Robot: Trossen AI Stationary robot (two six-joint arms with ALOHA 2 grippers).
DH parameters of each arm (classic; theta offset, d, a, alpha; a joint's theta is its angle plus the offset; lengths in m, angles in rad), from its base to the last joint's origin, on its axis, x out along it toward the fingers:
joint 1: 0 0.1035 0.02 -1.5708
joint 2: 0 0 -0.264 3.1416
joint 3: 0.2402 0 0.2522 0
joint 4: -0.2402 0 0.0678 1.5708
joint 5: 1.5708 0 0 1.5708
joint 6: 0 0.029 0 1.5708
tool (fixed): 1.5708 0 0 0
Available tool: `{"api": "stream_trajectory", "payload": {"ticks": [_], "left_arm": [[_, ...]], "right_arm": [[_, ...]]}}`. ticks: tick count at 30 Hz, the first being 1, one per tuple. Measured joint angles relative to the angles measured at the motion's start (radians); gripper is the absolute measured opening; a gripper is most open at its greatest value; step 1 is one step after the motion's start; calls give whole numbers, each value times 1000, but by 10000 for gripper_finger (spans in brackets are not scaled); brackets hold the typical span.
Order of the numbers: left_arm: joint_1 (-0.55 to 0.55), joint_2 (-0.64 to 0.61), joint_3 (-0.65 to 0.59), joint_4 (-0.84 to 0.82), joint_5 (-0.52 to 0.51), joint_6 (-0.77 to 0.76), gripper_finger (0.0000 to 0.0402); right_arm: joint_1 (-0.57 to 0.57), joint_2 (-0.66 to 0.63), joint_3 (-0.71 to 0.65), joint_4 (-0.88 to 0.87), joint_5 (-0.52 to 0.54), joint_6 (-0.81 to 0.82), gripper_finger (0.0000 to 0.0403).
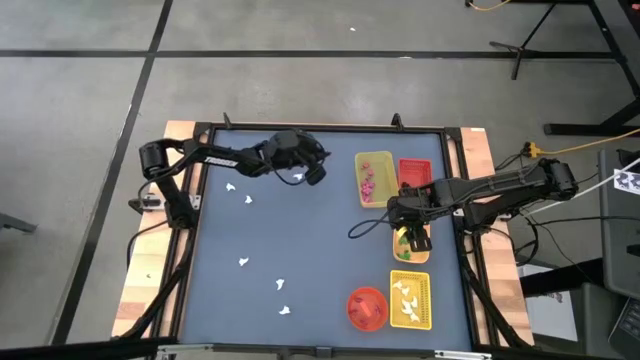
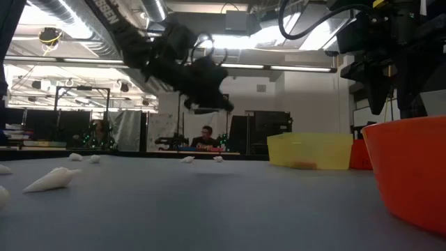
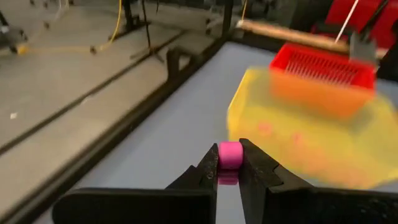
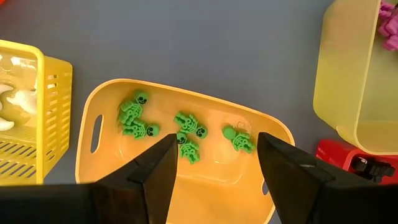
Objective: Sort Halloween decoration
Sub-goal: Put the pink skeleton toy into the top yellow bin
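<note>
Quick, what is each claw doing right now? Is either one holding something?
Left claw: closed on a pink piece.
Right claw: open, holding nothing, above the tray of green pieces.

Five small green plastic skeleton figures lay in one orange oval tray, six white ghost pieces on the table, one round red-orange bowl.

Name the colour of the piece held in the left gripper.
Pink: the piece sits pinched in the left gripper, clearest in the left wrist view.
</note>
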Motion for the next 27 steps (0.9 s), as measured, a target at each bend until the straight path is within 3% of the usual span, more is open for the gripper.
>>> {"api": "stream_trajectory", "payload": {"ticks": [7, 14, 27], "left_arm": [[-94, 26, 107, 49, -56, -1, 19], [-192, 193, 228, 216, -61, 0, 22], [-244, 480, 499, 220, -61, 1, 25]], "right_arm": [[0, 0, 0, 2, 0, 0, 221], [1, 0, 0, 28, 0, 0, 221], [0, 0, 0, 31, 0, 0, 221]]}}
